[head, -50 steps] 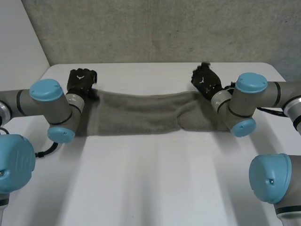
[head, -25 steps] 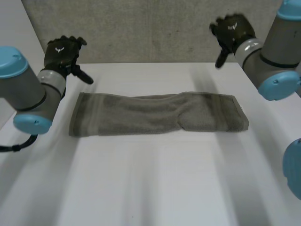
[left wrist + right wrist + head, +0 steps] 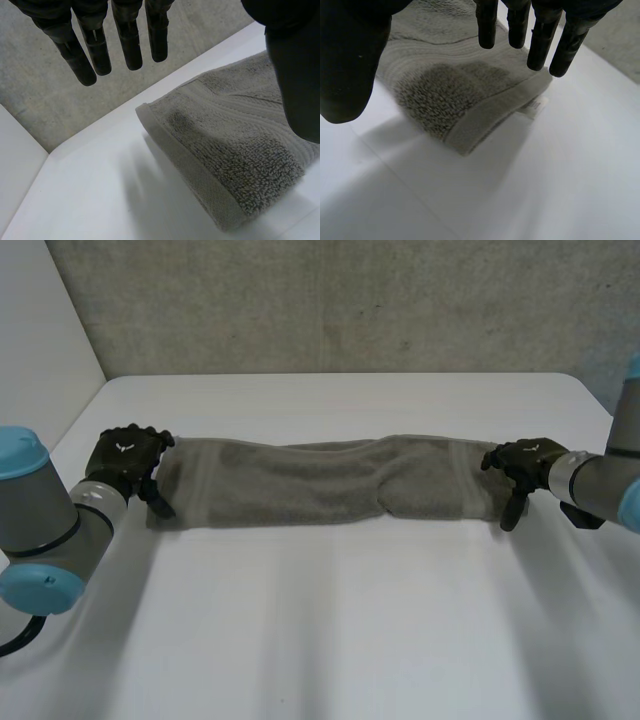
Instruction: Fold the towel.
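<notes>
Left hand [image 3: 125,462], right hand [image 3: 527,462] lowered to towel [image 3: 320,483] ends; fingers [image 3: 130,45] straight.

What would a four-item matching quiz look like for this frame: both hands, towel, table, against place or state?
Things:
1. left hand
2. right hand
3. towel
4. table

Place or state:
A. white, bearing everything else
B. open, at the towel end with the label
C. long grey strip lying on the table
D. open, at the towel's other end

Pairs: 1-D; 2-B; 3-C; 4-A
</notes>
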Tool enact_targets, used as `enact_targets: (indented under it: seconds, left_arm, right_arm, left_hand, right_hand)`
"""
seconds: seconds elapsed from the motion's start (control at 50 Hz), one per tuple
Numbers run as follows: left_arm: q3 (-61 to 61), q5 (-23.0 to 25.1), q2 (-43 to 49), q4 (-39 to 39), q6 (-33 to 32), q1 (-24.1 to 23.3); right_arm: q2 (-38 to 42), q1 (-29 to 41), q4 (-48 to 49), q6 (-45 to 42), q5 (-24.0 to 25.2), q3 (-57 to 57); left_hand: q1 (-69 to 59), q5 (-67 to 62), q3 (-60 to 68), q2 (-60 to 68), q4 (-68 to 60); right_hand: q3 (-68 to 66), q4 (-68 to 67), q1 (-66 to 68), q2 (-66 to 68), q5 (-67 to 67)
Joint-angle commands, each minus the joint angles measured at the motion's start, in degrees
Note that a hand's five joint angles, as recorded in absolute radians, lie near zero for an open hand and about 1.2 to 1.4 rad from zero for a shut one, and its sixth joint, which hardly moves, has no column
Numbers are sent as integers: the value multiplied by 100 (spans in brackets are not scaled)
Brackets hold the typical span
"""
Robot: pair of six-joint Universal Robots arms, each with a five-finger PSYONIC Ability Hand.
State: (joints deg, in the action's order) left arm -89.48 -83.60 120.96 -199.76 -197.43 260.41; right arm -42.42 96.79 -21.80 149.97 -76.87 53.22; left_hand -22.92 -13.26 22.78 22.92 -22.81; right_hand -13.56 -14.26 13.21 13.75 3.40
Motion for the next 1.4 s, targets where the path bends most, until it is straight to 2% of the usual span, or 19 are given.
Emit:
enact_targets:
  seconds: [0.02,0.1,0.3,0.34,0.36,0.38,0.44,0.56,0.64,0.72,0.82,0.88,0.98,1.1,1.12,1.14,1.16,1.18,1.4]
  left_arm:
    - [19,1,33,-168,29,-8]
    - [10,1,68,-230,29,-8]
    - [-25,-7,85,-230,29,-8]
    - [-25,-7,85,-230,29,-8]
    - [-25,-7,85,-230,29,-8]
    - [-25,-7,85,-230,38,-8]
    - [-25,-7,85,-230,47,-8]
    - [-34,-16,50,-221,64,-8]
    - [-34,-25,15,-221,64,1]
    - [-34,-34,-3,-221,64,-8]
    - [-43,-51,-29,-204,64,-43]
    - [-34,-60,-29,-195,64,-52]
    - [-34,-69,-46,-186,64,-78]
    - [-34,-69,-126,-177,64,-104]
    - [-34,-69,-160,-177,64,-104]
    - [-26,-60,-178,-177,64,-113]
    - [-25,-60,-178,-177,64,-113]
    - [-17,-60,-187,-186,64,-122]
    - [185,-51,-196,-212,73,-438]
  right_arm:
    - [-320,-2,1396,-82,-39,1101]
    - [-329,-2,1809,-152,-48,1330]
    - [-179,-20,2136,-644,-56,1437]
    - [-118,-90,2128,-819,-65,1419]
    - [-118,-90,2128,-820,-65,1419]
    - [-118,-134,2136,-907,-65,1402]
    - [-127,-231,2180,-1040,-206,1340]
    - [-206,-697,2356,-1559,-1340,883]
    - [-276,-829,2540,-2628,-2050,366]
    - [-399,-688,2804,-3009,-2087,276]
    - [-628,969,3523,-3000,-2060,259]
    - [-636,1395,3736,-3009,-2016,312]
    - [-269,2939,4052,-3044,-1447,618]
    - [-21,3540,4026,-3061,-944,1067]
    - [-12,3531,4052,-3088,-787,1224]
    - [-21,3514,4061,-3079,-690,1287]
    - [-21,3513,4061,-3079,-689,1287]
    - [-82,3496,4079,-3018,-681,1305]
    - [-1031,2504,3378,-1746,-724,1840]
  left_hand:
    - [9,43,5,-9,-2]
    - [26,60,-12,-26,14]
    - [43,77,-29,-43,31]
    - [43,77,-29,-43,31]
    - [43,77,-29,-43,31]
    - [43,77,-29,-43,31]
    - [43,77,-29,-43,31]
    - [60,94,-46,-60,48]
    - [60,94,-46,-60,48]
    - [76,110,-63,-76,65]
    - [76,110,-63,-76,65]
    - [76,110,-63,-76,65]
    - [76,110,-63,-76,65]
    - [76,110,-63,-76,65]
    - [76,110,-63,-76,65]
    - [76,110,-63,-76,65]
    - [76,110,-63,-76,65]
    - [93,127,-79,-93,82]
    - [110,144,-96,-110,99]
  right_hand:
    - [356,426,-321,-375,-340]
    - [235,305,-200,-254,-219]
    - [-2747,-2677,2782,2728,2763]
    - [-4519,-4448,4554,4500,4535]
    - [-4530,-4460,4565,4511,4546]
    - [-6129,-6059,6164,6110,6145]
    - [-6644,-6574,6679,6625,6660]
    - [-6644,-6574,6679,6625,6660]
    - [-6644,-6574,6679,6625,6660]
    - [-6644,-6574,6679,6625,6660]
    - [-6644,-6574,6679,6625,6660]
    - [-6644,-6574,6679,6625,6660]
    - [-6644,-6574,6679,6625,6660]
    - [-6644,-6574,6679,6625,6660]
    - [-4985,-4914,5019,4965,5000]
    - [-1155,-1084,1189,1135,1170]
    - [-1116,-1046,1151,1097,1132]
    - [356,426,-321,-375,-340]
    - [356,426,-321,-375,-340]
